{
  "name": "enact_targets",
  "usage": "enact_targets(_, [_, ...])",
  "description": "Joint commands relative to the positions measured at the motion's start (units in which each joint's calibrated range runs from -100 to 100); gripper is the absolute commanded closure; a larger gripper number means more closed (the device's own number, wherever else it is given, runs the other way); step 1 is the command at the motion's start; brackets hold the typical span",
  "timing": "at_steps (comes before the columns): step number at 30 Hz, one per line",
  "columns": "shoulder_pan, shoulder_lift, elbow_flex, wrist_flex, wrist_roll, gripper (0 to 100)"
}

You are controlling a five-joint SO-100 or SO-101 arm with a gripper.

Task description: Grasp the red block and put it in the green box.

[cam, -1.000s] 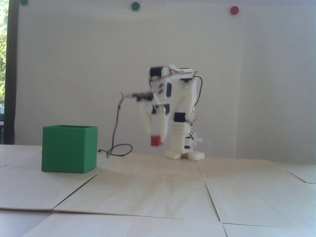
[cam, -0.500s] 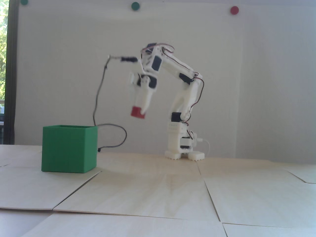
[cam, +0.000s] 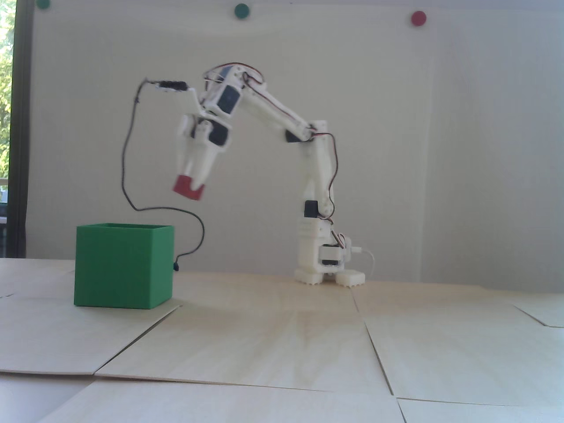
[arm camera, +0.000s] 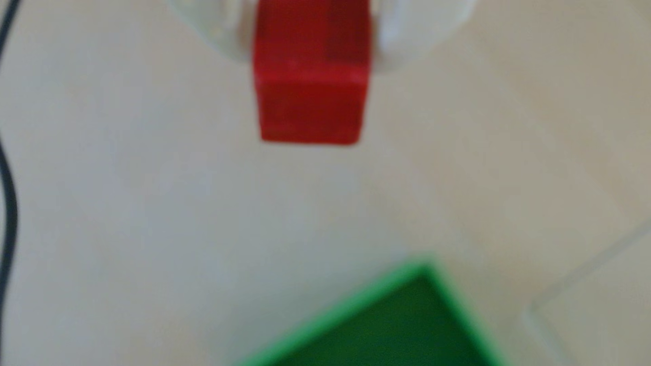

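Observation:
The red block (cam: 188,187) hangs in the air, pinched between the white fingers of my gripper (cam: 190,179). It is above and to the right of the green box (cam: 123,266) in the fixed view. That box stands open-topped on the wooden table at the left. In the wrist view the red block (arm camera: 310,88) fills the top centre, with my gripper (arm camera: 311,45) shut on its two sides. One corner of the green box (arm camera: 405,281) enters at the bottom, and its inside looks dark.
A black cable (cam: 128,176) loops from the wrist camera down to the table behind the box, and the same cable (arm camera: 8,211) runs along the wrist view's left edge. The arm's white base (cam: 328,264) stands at the table's back. Coloured discs (cam: 241,10) sit on the wall.
The arm has lifted the red block from near the table and swung it left toward the green box. The grip has stayed shut on it.

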Motion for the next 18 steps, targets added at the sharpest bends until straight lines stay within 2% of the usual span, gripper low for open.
enact_targets(1, [-0.2,4.1,-17.7,-0.3,-0.3,97])
enact_targets(5, [-2.2,8.6,-26.6,-3.0,-3.4,97])
enact_targets(13, [-6.3,15.2,-31.7,-19.5,-9.4,97])
enact_targets(18, [-6.9,15.6,-31.6,-19.1,-9.3,97])
